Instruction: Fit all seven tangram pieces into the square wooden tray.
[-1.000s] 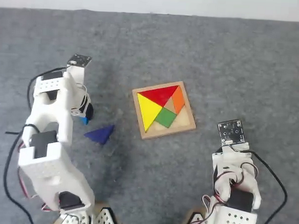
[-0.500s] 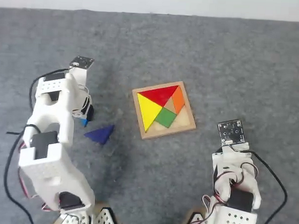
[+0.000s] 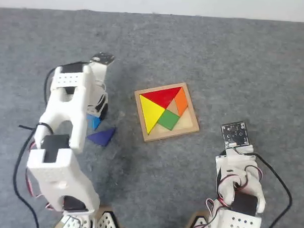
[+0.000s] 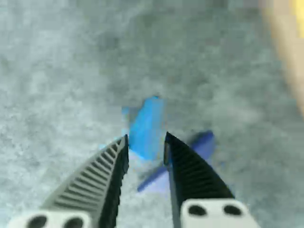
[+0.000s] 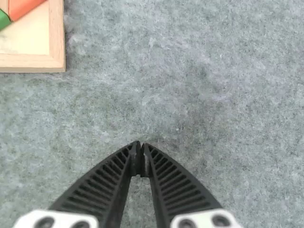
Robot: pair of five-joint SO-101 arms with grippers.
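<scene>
You're straddling the light-blue piece with the open left jaws — bound for the tray — right jaws sitting closed, empty.

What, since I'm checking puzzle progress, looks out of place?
Two pieces are outside the wooden tray: a dark blue triangle on the grey felt, and a light blue piece under the left gripper. The tray sits askew.

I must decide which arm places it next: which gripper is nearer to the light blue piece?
Left. The left gripper has the light blue piece between its open fingers, beside the dark blue triangle. The right gripper is over the carpet, to the right of the wooden tray.
</scene>
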